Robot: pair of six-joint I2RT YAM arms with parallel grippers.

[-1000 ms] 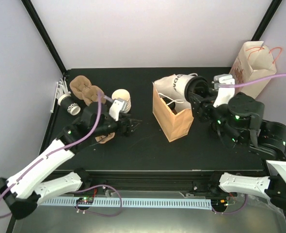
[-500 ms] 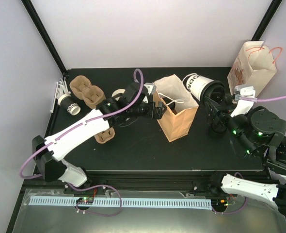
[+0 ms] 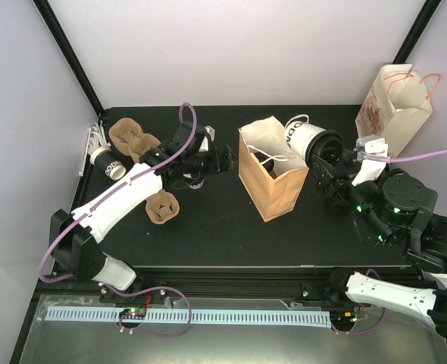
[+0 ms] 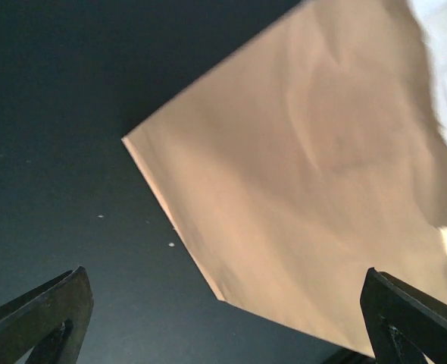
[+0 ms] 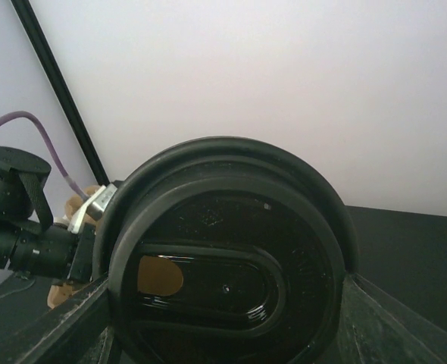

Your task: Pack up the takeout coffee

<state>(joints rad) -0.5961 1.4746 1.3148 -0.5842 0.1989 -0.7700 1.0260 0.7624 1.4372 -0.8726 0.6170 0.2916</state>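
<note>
Your right claw [image 3: 326,155] pinches a coffee cup [image 3: 303,138] at its lid end, tipped on its side over the far right rim of the open paper bag [image 3: 273,193] mid-bench. Your left claw [image 3: 222,158] is spread wide and empty, just beside the bag's left wall. A second coffee cup [image 3: 108,165] lies at the bench's left edge. Expect these cups to be light, thin-walled and easily crushed, so hold them gently around the stiff rim just under the lid.

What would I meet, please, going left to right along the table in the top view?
White paper cup lying sideways, brown moulded-pulp carrier, left tool, brown paper bag, black-lidded white cup, white printed bag.
</note>
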